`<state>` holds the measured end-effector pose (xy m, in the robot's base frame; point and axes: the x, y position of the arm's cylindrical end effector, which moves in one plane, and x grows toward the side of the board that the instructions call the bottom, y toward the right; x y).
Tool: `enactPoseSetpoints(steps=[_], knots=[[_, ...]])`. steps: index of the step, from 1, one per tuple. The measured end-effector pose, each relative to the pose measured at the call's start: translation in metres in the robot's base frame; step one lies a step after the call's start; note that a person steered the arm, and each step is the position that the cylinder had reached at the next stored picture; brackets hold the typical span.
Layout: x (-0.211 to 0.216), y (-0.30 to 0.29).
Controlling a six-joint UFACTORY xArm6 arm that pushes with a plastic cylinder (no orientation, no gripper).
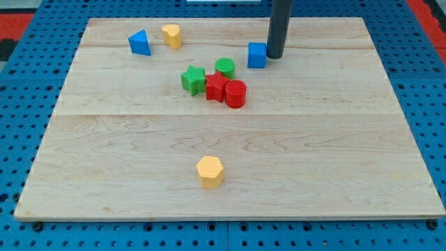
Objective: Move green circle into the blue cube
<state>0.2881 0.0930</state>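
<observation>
The green circle (225,67) sits on the wooden board just above a cluster of blocks near the view's upper middle. The blue cube (257,55) stands up and to the right of it, a short gap apart. My tip (274,56) rests on the board right beside the blue cube's right side, close to or touching it. The rod rises out of the view's top.
A green star (193,79), a red star (216,87) and a red cylinder (235,93) crowd just below the green circle. A blue triangle (140,43) and a yellow block (171,35) lie at the upper left. A yellow hexagon (210,171) lies lower middle.
</observation>
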Motion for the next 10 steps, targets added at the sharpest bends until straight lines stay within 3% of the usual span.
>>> enactPoseSetpoints(steps=[1,3,5,6,8,9,10], knots=[[-0.018,-0.017],[0.006,-0.080],[0.029,-0.007],[0.041,-0.044],[0.052,-0.052],[0.088,-0.067],[0.103,-0.119]])
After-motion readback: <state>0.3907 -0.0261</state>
